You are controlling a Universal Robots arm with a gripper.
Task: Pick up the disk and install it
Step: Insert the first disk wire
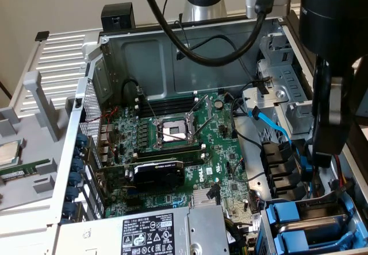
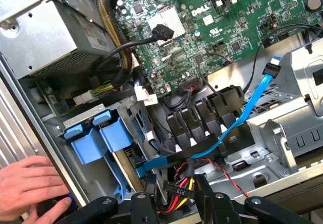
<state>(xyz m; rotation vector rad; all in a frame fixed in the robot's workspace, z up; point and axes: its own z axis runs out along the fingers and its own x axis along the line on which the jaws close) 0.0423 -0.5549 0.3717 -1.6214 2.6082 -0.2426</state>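
Risks first. A person's hand [image 2: 30,186] rests at the case rim, close beside the gripper [image 2: 174,183] and outboard of one finger linkage. Any sideways move of the arm could strike or pinch it.

The fingers [image 2: 203,186] stand apart, released, clamping nothing. A red-yellow-black wire bundle [image 2: 177,191] sits right in the gap between them. Closing or lifting away could snag the wires or yank a plug.

A blue data cable [image 2: 242,113] runs slantwise just beyond the fingertips and hangs loose. A finger could hook it as well.

The disk [image 1: 325,225] looks slotted into the drive cage, apart from the fingers and on the hand's side of them. I cannot tell whether it is fully latched. A half-seated carrier could slide back out or jam.

Containers:
- The drive cage [image 2: 123,115] holds two blue carriers [image 2: 93,143] with their tabs facing out. The disk lies between the blue rails, its bare metal edge visible in the exterior view.
- The computer case [image 1: 132,54], side panel off, holds the motherboard [image 1: 230,151]. It also holds the power-supply box [image 1: 195,232] with the black label, the drive cage and all the cabling.
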